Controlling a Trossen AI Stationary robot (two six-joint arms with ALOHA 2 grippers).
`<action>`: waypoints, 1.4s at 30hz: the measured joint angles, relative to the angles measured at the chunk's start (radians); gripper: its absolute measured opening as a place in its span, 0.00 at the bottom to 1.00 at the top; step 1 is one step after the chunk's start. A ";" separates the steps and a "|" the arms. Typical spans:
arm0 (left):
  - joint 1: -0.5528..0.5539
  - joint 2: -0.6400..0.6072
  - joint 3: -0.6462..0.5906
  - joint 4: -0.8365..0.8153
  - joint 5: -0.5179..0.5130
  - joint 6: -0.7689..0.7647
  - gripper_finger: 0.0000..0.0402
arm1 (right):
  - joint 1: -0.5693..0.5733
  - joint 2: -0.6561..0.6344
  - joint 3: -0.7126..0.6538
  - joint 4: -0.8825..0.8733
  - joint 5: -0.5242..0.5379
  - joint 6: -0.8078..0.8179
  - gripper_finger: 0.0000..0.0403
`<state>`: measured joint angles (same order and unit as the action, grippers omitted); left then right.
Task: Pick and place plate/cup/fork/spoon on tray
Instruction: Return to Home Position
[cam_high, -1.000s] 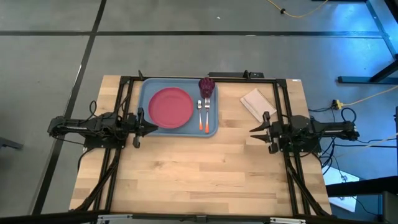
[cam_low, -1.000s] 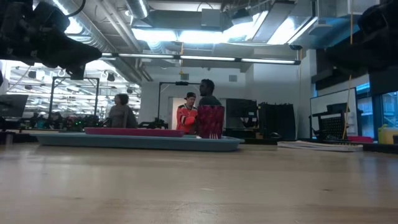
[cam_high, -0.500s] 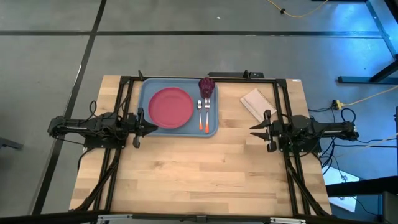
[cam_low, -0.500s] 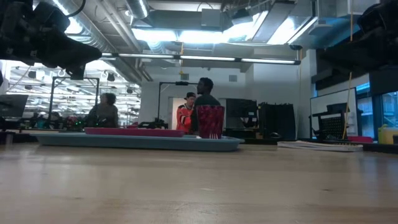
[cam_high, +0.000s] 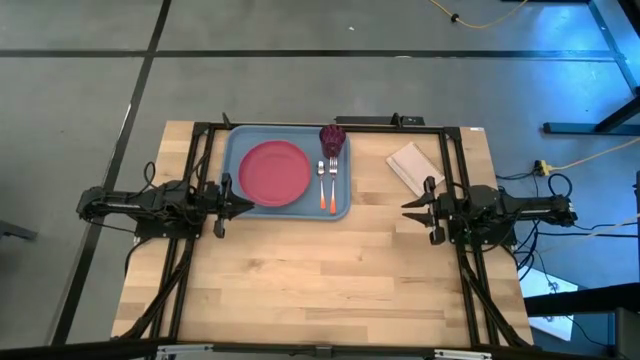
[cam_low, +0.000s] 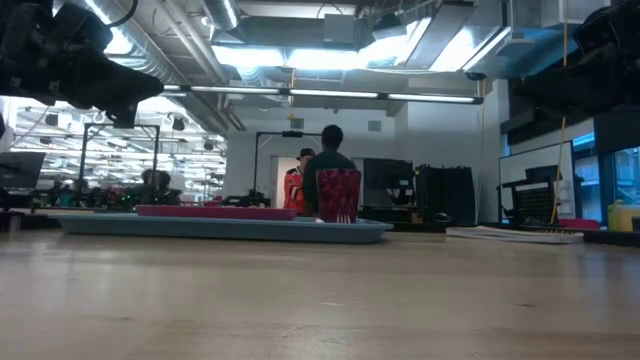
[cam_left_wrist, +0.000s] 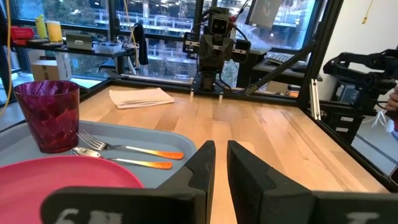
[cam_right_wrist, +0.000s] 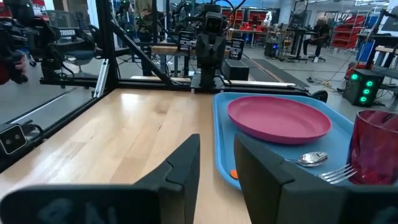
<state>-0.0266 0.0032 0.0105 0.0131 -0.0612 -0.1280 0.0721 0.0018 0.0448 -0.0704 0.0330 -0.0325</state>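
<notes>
The light-blue tray (cam_high: 235, 150) lies at the table's far middle. On it lies the pinkish-red plate (cam_high: 273, 173). Right of the plate lie the spoon (cam_high: 323, 185) and then the fork (cam_high: 332, 185), orange handles toward the near edge. The maroon cup (cam_high: 332, 139) stands upright at the tray's far right corner. My left gripper (cam_high: 248, 205) hovers at the tray's near left corner, empty, its fingers almost together (cam_left_wrist: 221, 165). My right gripper (cam_high: 404, 212) hovers right of the tray, empty, with a small gap (cam_right_wrist: 217, 168).
A pale folded napkin (cam_high: 413, 165) lies on the table right of the tray, just beyond my right gripper. Black frame rails run along the table's left, right and far sides. The near half of the wooden table (cam_high: 320, 290) is bare. People stand in the room behind.
</notes>
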 joint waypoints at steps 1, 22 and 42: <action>0.000 0.000 0.000 0.000 0.000 0.000 0.09 | 0.000 0.000 0.000 0.000 0.000 0.002 0.26; 0.000 0.000 0.000 0.020 0.024 0.113 0.09 | 0.000 0.001 0.000 0.000 0.000 0.052 0.26; 0.000 0.000 -0.002 0.010 0.026 0.051 0.09 | 0.000 0.000 0.000 0.000 0.001 0.053 0.26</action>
<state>-0.0269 0.0035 0.0082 0.0227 -0.0355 -0.0765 0.0723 0.0021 0.0448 -0.0708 0.0335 0.0208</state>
